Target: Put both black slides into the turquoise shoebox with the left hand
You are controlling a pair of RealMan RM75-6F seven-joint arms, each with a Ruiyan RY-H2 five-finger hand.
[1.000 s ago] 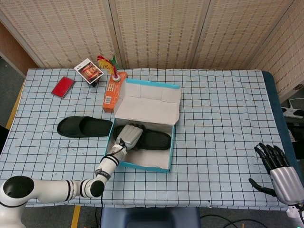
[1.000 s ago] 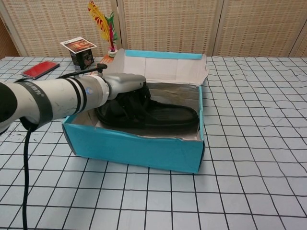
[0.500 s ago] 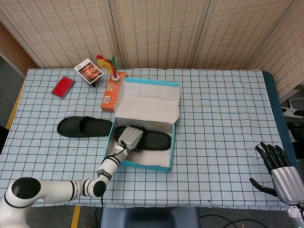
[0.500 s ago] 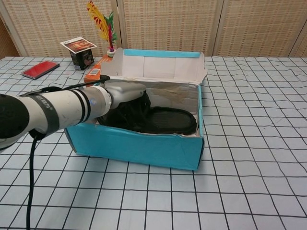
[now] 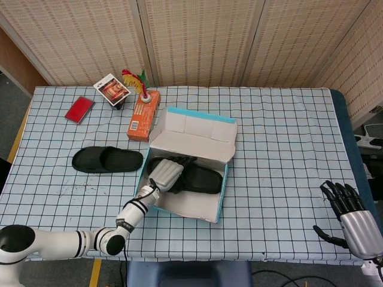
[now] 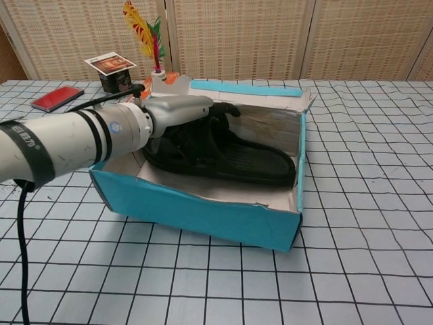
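Note:
The turquoise shoebox (image 5: 224,192) (image 6: 196,211) lies open at mid-table, skewed, its lid tipped back. One black slide (image 5: 200,177) (image 6: 250,162) lies inside it. My left hand (image 5: 166,173) (image 6: 177,112) reaches over the box's left wall and rests on that slide at its strap end, dark fingers stretched across the strap. The second black slide (image 5: 108,159) lies flat on the cloth left of the box, apart from it; the chest view does not show it. My right hand (image 5: 352,219) hangs over the table's front right corner, fingers apart, holding nothing.
An orange carton (image 5: 143,115) lies just behind the box's left corner. Behind it stand a feather shuttlecock (image 5: 136,79) (image 6: 145,32), a small picture box (image 5: 112,88) (image 6: 111,70) and a red flat case (image 5: 79,109) (image 6: 57,98). Checked cloth covers the table.
The shoebox has slid to the right and turned, its lid tipping further back. My left hand stayed on the slide inside and moved with it. The right hand held still.

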